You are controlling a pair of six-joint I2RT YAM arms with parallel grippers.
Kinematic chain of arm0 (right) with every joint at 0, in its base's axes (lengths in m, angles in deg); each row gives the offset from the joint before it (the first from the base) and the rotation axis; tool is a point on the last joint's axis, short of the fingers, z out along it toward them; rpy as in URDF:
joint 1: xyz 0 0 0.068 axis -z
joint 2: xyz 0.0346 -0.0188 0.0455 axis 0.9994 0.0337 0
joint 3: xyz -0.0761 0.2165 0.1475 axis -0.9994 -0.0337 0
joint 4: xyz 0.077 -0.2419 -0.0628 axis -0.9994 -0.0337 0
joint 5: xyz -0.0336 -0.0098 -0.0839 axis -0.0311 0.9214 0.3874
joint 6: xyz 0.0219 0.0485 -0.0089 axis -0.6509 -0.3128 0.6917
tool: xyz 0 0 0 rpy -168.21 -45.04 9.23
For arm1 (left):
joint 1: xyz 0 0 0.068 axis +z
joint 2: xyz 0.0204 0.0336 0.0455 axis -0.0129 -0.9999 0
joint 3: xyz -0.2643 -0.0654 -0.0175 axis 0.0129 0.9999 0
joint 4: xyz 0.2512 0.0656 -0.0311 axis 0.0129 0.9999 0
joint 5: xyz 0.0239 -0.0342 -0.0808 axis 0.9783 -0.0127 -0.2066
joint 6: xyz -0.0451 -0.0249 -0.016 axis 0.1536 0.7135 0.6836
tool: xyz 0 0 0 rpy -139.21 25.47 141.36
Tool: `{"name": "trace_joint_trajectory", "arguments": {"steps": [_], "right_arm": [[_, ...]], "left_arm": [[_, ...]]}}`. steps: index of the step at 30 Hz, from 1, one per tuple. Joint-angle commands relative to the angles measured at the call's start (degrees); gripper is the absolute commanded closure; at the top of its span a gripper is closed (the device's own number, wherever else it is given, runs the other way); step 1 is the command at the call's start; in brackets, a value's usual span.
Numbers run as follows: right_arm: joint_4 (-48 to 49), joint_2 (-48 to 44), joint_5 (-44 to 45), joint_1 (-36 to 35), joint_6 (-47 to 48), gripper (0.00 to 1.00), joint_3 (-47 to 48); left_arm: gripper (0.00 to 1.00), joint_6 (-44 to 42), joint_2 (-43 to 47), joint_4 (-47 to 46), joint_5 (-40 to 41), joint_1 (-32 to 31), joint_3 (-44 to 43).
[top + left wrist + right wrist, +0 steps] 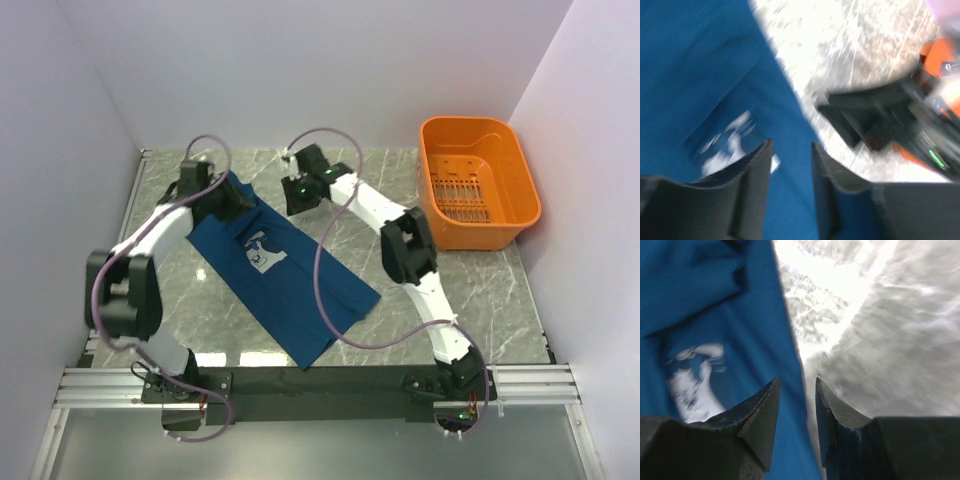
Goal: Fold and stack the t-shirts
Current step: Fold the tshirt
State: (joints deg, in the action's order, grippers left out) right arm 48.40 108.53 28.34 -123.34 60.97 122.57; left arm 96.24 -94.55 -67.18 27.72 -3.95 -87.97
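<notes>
A: Step in hand?
B: Fold phase, early, by my read. One navy t-shirt [290,290] lies on the marble table [480,290] as a long diagonal strip, far-left to near-centre, print [262,250] facing up. No stack visible.

A: Tool state?
B: Left gripper [238,203] sits over the strip's far end. Wrist cam shows its jaws spread w/ a narrow gap. Blue cloth shows through the gap and nothing is clamped. Right gripper [298,195] hangs just beside the strip's far right edge. Its jaws are likewise apart. The gap straddles the cloth edge, half cloth and half marble behind it.

A: Next move req.?
B: Prob. both arms lower onto the far end, each closing on an edge w/ one jaw under the cloth. They then carry that end toward the near end. Needs matched height and pace L/R, else the fold skews.

A: Anything unclear?
B: Both wrist views are blurred, so can't tell if jaw tips touch cloth or table. Sleeves and collar aren't identifiable, and layer count in the strip is unknown. The left arm covers the far end in the top view. Orange basket [522,190] stands well apart at far right.
</notes>
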Motion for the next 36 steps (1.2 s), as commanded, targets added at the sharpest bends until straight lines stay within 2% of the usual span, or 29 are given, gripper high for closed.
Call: {"name": "trace_joint_trajectory", "arguments": {"steps": [1,2,4,8,11,17,24,32,36], "right_arm": [[4.5,-13.9,-6.4,3.7,3.9,0.58,-4.4],[6.2,-17.8,-9.6,5.3,4.5,0.58,-8.8],[7.6,-21.8,-11.8,6.5,5.5,0.58,-13.4],[10.7,-32.8,-14.6,9.0,7.2,0.62,-24.4],[11.3,-37.4,-16.4,11.4,7.2,0.65,-31.5],[11.5,-41.0,-18.2,15.0,6.6,0.66,-37.0],[12.0,-41.8,-19.0,17.8,5.3,0.66,-38.7],[12.9,-43.9,-19.9,20.2,3.9,0.66,-40.4],[13.6,-45.0,-20.0,21.2,3.6,0.66,-41.5]], "left_arm": [[0.61,1.0,-8.1,-0.3,7.8,-4.3,-9.2],[0.67,1.5,-10.1,0.6,9.9,-5.7,-12.9],[0.71,1.6,-15.3,3.2,12.0,-6.7,-16.2],[0.92,1.7,-22.0,5.6,14.9,-8.4,-22.7],[0.98,1.0,-26.1,7.4,15.4,-9.0,-26.3],[0.99,-1.0,-31.3,12.3,19.6,-10.2,-32.3],[0.99,-3.0,-36.6,18.1,21.5,-10.4,-36.7],[0.99,-5.3,-40.7,20.0,19.4,-11.1,-39.3],[0.99,-6.9,-45.0,21.8,16.4,-12.7,-43.9]]}}
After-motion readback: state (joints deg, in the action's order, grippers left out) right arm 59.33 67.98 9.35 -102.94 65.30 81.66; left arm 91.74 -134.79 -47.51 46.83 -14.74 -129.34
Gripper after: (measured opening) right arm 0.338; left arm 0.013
